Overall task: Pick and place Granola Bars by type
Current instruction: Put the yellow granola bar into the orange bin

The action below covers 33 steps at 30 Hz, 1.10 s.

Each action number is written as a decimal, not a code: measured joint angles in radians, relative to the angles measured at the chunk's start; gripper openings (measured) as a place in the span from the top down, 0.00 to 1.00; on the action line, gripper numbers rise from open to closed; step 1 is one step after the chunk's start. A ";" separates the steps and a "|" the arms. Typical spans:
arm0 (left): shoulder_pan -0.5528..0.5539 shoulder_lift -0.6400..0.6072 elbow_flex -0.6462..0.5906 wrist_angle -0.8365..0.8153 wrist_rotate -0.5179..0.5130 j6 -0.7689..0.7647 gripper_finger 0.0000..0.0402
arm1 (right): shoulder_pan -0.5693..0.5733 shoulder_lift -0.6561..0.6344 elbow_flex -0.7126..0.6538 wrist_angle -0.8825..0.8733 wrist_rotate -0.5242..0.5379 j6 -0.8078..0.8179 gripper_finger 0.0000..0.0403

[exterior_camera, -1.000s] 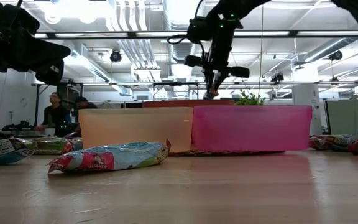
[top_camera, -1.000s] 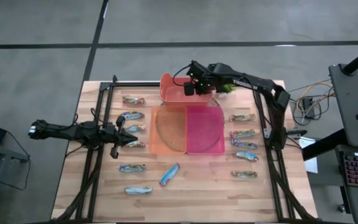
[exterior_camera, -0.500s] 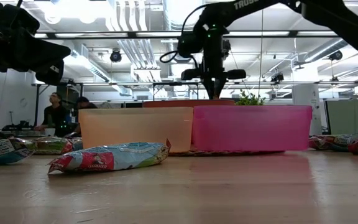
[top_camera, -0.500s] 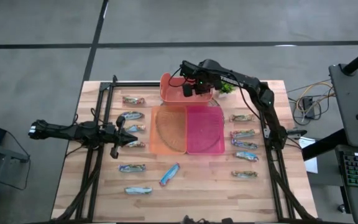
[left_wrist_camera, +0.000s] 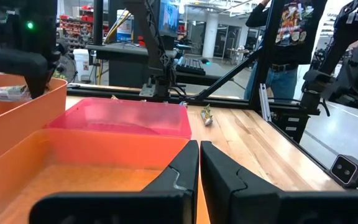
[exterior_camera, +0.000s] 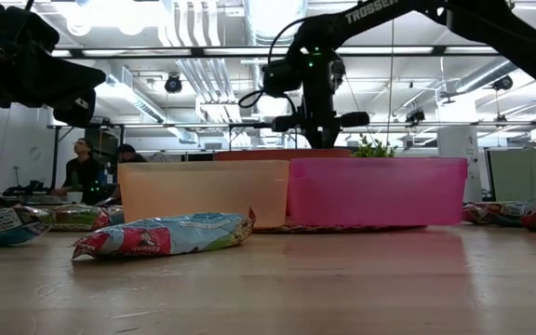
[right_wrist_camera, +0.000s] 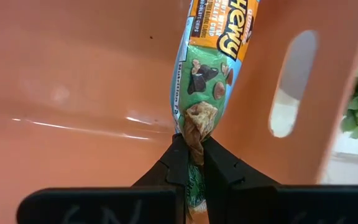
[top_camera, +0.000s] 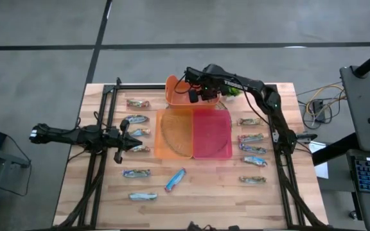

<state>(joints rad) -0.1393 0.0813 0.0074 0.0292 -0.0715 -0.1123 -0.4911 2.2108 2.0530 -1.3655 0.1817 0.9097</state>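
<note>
Right gripper [right_wrist_camera: 190, 163] over far coral bin [top_camera: 175, 96], clamped on crimped end of green-orange granola bar [right_wrist_camera: 209, 74], bar hanging inside bin against wall by handle slot; left gripper [left_wrist_camera: 199, 163] pressed shut, empty, low at left side of orange bin [top_camera: 172, 135]; pink bin [top_camera: 212, 133] alongside; other bars [top_camera: 252, 137] scattered both sides on table [top_camera: 204, 199]
</note>
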 joint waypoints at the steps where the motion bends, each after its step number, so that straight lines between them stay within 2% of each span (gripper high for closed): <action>1: 0.000 0.000 0.000 0.000 0.000 0.000 1.00 | 0.000 0.007 0.000 0.000 -0.001 -0.001 0.97; 18: 0.000 0.000 0.000 0.000 0.000 0.000 1.00 | -0.014 0.053 -0.001 -0.005 0.007 -0.006 0.97; 33: 0.000 0.000 0.000 0.000 0.000 0.000 1.00 | -0.014 0.053 -0.002 -0.005 0.004 -0.039 0.76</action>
<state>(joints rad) -0.1390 0.0811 0.0074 0.0292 -0.0715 -0.1123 -0.5049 2.2642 2.0514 -1.3701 0.1860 0.8703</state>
